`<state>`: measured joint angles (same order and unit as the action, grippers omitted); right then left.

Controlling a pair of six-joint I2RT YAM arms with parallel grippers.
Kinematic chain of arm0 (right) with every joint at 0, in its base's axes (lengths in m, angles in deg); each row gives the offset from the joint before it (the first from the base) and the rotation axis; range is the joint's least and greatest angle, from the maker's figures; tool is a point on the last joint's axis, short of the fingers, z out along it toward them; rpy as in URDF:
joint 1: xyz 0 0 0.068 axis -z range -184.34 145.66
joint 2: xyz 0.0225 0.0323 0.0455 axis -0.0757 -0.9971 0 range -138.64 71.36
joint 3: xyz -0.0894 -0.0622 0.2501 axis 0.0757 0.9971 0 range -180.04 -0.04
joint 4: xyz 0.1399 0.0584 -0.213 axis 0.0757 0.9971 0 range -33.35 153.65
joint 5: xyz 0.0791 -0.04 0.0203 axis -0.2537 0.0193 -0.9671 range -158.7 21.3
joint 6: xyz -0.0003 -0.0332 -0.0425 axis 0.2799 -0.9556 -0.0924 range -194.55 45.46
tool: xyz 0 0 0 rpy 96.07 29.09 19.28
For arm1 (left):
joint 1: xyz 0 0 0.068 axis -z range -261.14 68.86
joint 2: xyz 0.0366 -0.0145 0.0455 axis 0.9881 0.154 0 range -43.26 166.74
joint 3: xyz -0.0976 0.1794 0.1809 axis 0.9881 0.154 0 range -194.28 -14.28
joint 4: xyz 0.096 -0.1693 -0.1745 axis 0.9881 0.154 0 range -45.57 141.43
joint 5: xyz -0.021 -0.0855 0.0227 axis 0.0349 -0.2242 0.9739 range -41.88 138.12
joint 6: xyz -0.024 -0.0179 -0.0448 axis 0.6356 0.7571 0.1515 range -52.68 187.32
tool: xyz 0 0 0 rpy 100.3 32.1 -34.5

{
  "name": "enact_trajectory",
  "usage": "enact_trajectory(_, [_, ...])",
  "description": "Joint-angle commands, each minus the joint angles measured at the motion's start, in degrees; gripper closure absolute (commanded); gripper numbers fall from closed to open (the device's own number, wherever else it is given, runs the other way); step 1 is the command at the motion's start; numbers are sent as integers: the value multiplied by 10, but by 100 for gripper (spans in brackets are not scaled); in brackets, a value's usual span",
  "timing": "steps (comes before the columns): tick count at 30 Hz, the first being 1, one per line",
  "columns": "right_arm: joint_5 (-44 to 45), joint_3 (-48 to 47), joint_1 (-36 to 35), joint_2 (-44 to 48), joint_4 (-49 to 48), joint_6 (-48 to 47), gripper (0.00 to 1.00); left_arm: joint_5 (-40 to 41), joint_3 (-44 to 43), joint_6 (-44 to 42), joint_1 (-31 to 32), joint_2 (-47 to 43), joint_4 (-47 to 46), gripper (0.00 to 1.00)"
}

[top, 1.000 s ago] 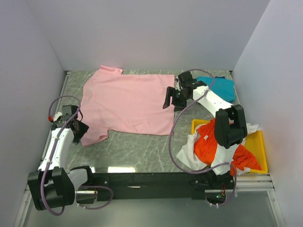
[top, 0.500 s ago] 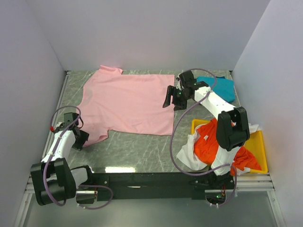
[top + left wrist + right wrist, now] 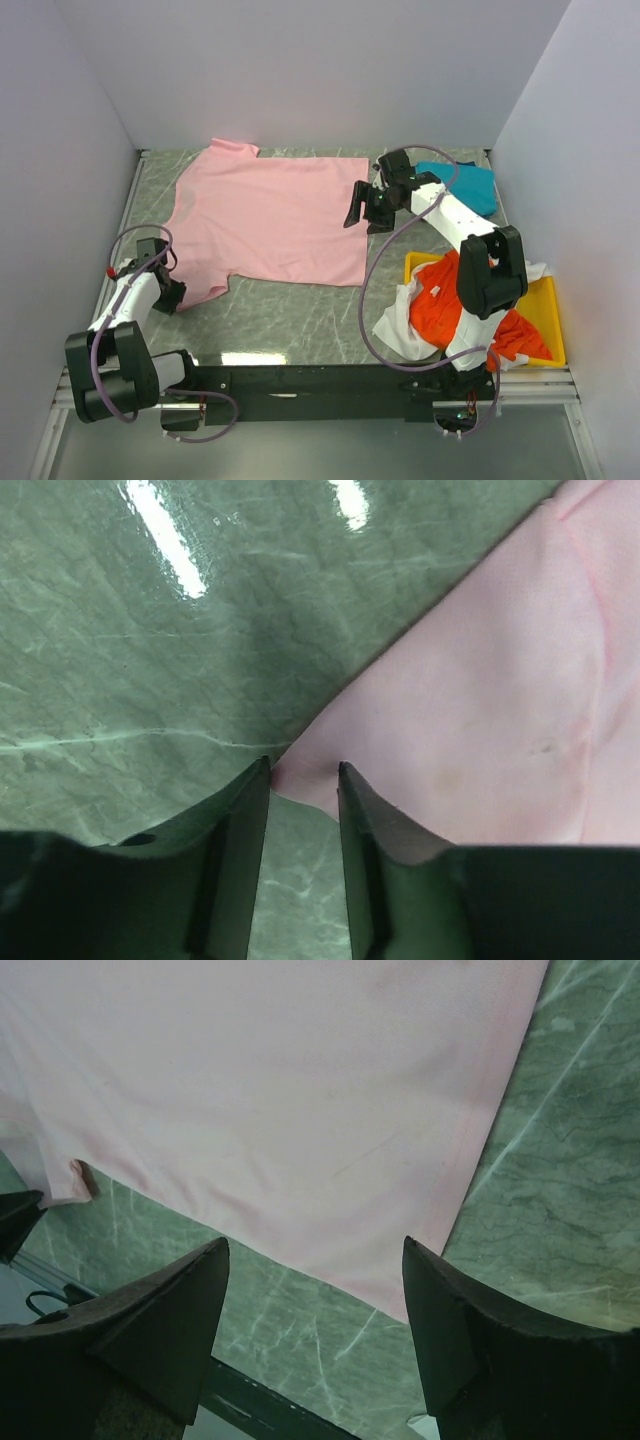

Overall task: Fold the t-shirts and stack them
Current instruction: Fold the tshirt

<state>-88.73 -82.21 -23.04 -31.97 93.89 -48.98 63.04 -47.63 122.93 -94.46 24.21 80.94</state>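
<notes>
**A:** Four shirts show from the top camera. Only the light pink t-shirt lies spread on the table, collar at the far left.

**B:** The teal-blue t-shirt sits folded in the far right corner. The orange-red t-shirt and the white t-shirt are heaped in and over the yellow tray. Only the teal-blue one is folded, so I judge it early days.

**A:** The left gripper is down at the near sleeve and the right gripper is over the right-hand edge. That's one arm per end, probably ready to lift for a first fold.

**B:** On the left wrist, the sleeve corner pokes between the fingertips! There's a narrow gap, with green table showing through it. The jaws straddle the cloth and don't pinch it yet.

**A:** On the right wrist, the jaws are spread wide with nothing in them. They hang above the hem, near its corner.

**B:** What's in the way? The right arm's purple cable loops over the table just beside that hem. The white shirt also spills from the tray towards it, and either could snag a sweeping fold.
</notes>
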Motion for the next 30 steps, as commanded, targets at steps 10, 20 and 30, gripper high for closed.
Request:
enact_trajectory(10, [-4,60,4,54,-2,6,24,-1,16,-15,-2,28,-37,80])
enact_trajectory(20, [19,178,-9,93,14,-14,31,-13,19,-20,-3,-7,-42,92])
enact_trajectory(30, [8,192,-51,46,16,2,45,-11,21,-23,-4,-34,-46,97])
